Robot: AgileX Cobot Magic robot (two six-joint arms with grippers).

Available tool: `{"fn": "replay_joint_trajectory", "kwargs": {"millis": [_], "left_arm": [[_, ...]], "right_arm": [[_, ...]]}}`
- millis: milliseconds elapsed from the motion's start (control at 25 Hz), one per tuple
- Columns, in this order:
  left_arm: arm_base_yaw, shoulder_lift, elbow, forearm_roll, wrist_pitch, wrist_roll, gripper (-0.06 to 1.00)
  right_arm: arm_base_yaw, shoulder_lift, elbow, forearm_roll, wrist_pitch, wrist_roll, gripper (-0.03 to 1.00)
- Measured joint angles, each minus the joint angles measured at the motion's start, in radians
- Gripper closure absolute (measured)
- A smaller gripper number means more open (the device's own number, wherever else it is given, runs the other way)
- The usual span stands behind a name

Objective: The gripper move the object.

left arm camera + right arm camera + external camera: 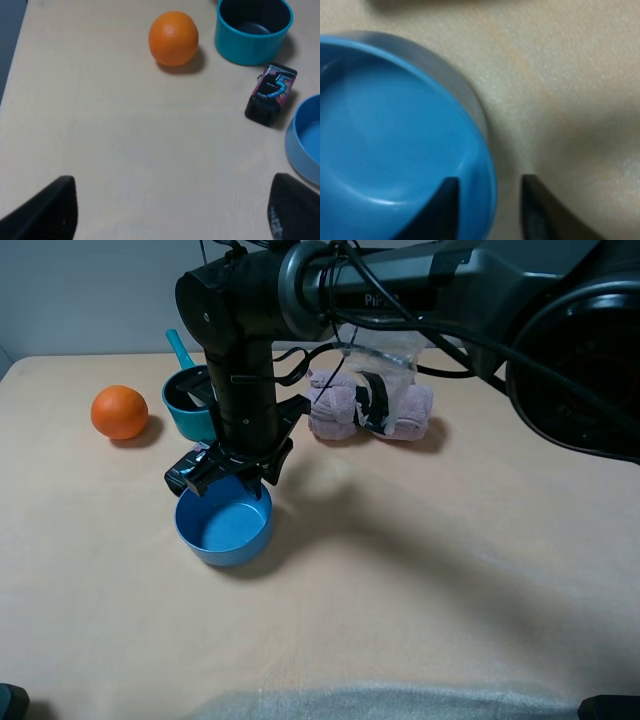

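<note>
The blue bowl [224,526] sits on the tan table, left of the middle. My right gripper [250,480] reaches across from the right and comes down on the bowl's far rim. In the right wrist view the bowl [385,145] fills the left side. The right gripper [490,205] is open, with one dark finger [445,205] inside the bowl and the other outside it, straddling the rim with small gaps on both sides. My left gripper [170,210] is open and empty, hovering over bare table; the bowl's edge [305,140] shows at that view's side.
An orange [119,412] lies at the far left. A teal saucepan [188,406] with a dark inside stands behind the bowl. A small black box [271,94] lies between saucepan and bowl. Pink rolled cloths [372,408] with a black band lie at the back middle.
</note>
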Motion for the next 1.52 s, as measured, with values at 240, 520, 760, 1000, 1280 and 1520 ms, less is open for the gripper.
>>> {"fn": "replay_joint_trajectory", "kwargs": {"millis": [240, 520, 760, 1000, 1280, 1520], "left_arm": [[0.0, 0.0, 0.0, 0.0, 0.0, 0.0, 0.11], [0.0, 0.0, 0.0, 0.0, 0.0, 0.0, 0.11], [0.0, 0.0, 0.0, 0.0, 0.0, 0.0, 0.11], [0.0, 0.0, 0.0, 0.0, 0.0, 0.0, 0.11], [0.0, 0.0, 0.0, 0.0, 0.0, 0.0, 0.11], [0.0, 0.0, 0.0, 0.0, 0.0, 0.0, 0.11]], "right_arm": [[0.0, 0.0, 0.0, -0.033, -0.002, 0.002, 0.32], [0.0, 0.0, 0.0, -0.07, -0.003, 0.02, 0.27], [0.0, -0.003, 0.0, -0.082, -0.003, 0.043, 0.27], [-0.014, -0.052, 0.0, -0.099, -0.001, 0.061, 0.27], [-0.111, -0.226, -0.003, -0.132, 0.009, 0.108, 0.27], [-0.24, -0.36, -0.003, -0.177, 0.015, 0.146, 0.27]]}}
